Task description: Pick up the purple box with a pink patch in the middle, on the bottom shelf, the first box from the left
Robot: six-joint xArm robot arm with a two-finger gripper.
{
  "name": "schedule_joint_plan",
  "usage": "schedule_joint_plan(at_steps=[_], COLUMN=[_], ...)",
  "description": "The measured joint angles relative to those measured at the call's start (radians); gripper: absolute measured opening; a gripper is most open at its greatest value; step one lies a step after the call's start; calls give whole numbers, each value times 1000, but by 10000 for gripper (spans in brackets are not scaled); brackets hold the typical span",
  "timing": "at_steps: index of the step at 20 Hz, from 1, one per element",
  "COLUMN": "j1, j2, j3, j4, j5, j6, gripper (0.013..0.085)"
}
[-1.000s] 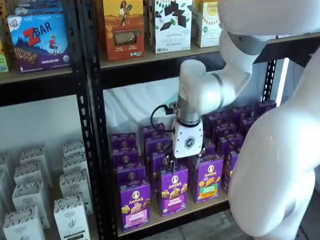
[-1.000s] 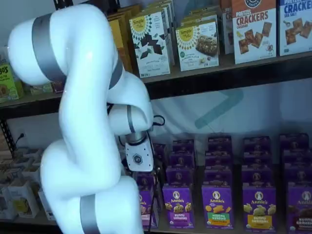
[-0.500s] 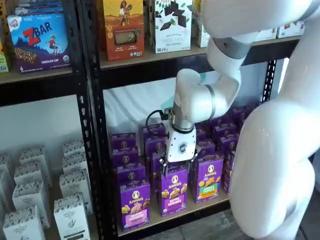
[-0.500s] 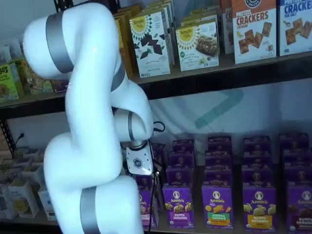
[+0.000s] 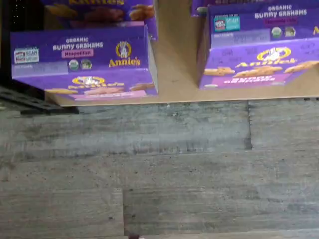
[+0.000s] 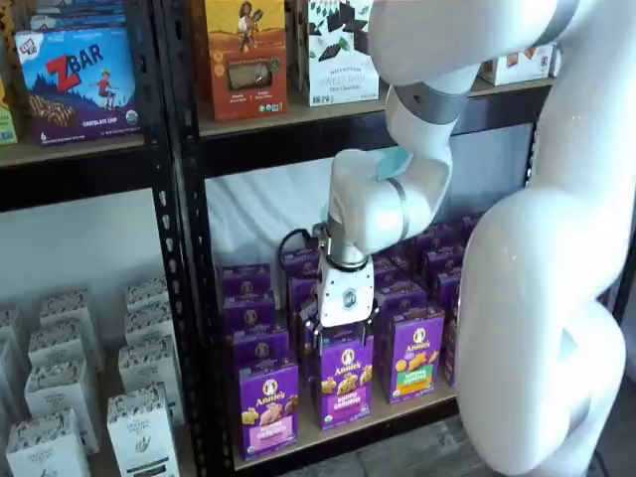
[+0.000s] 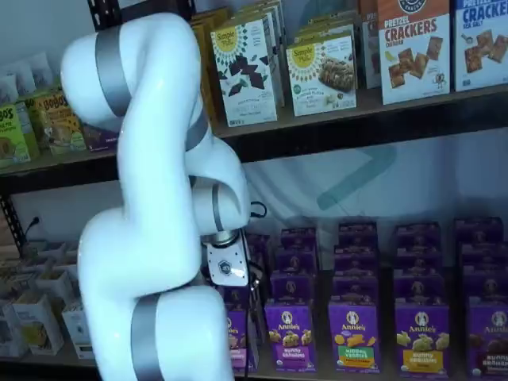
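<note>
Wrist view: small purple cardboard box (image 5: 82, 59) seen from above, top panel reads "ORGANIC BUNNY GRAHAMS", a pink label "Neapolitan", the "Annie's" name with its rabbit logo, and a small "SCAN" sticker. Tan snack pictures and a pink strip show on its front face. A second purple Annie's box (image 5: 259, 45), also "BUNNY GRAHAMS", stands beside it, apart, with bare board between them. Both sit at the front edge of the tan wooden board of the black metal bottom shelf (image 5: 174, 74); grey plank floor (image 5: 174, 164) lies below.

Shelf view: the same purple box (image 6: 267, 405) stands upright, long axis vertical, printed face toward the camera, frontmost in its row next to the black perforated upright (image 6: 189, 298). Behind it, more purple boxes in file.

Other writing legible: blue "ZBAR" carton (image 6: 77, 79), "Simple Mills" box (image 7: 244, 70), "CRACKERS" box (image 7: 411, 49).

White-bodied gripper with black fingers (image 6: 338, 336) hangs over the neighbouring row, above and to one side of the target box, not touching it. Fingers only partly visible; jaws stand wide, nothing held.
</note>
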Motion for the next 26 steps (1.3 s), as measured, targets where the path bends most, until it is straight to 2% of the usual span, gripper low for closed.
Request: schedule_joint_plan(at_steps=[2, 5, 19, 21, 24, 26], j1=[1, 3, 42, 48, 57, 59], j2=[26, 54, 142, 160, 191, 212], j3=[-18, -44, -154, -167, -185, -200], j4=[-20, -21, 35, 40, 74, 75], j5=[-19, -30, 27, 25, 13, 16], j6=[19, 22, 10, 11, -13, -11], gripper=[850, 850, 850, 850, 850, 850])
